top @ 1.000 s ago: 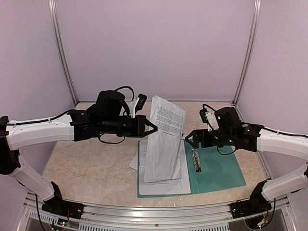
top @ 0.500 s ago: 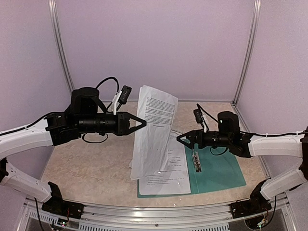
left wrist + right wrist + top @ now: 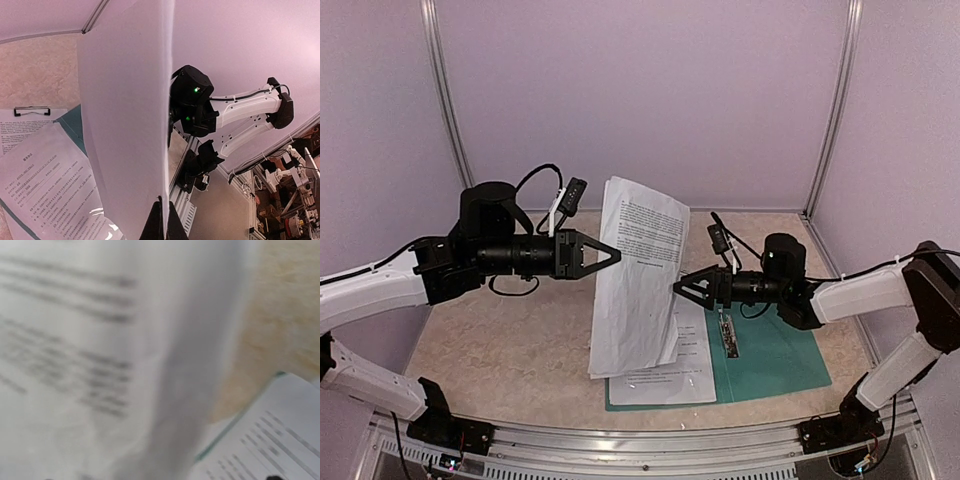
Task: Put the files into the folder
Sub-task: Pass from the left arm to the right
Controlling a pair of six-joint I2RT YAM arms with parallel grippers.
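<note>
One sheet (image 3: 638,290), centre frame — left fingers (image 3: 598,245) clenched on its edge, right fingers (image 3: 688,281) spread, grasping nothing. We judge: mid-carry; next, lay it flat inside folder (image 3: 782,358).

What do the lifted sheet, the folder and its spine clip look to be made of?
The lifted sheet looks like thin matte white paper: it hangs and curves limply. The folder is probably matte teal card, lying flat and thin. The spine clip seems to be metal, showing silvery glints.

Right claw (image 3: 678,289) neared, perhaps touching, lifted sheet (image 3: 635,280).
</note>
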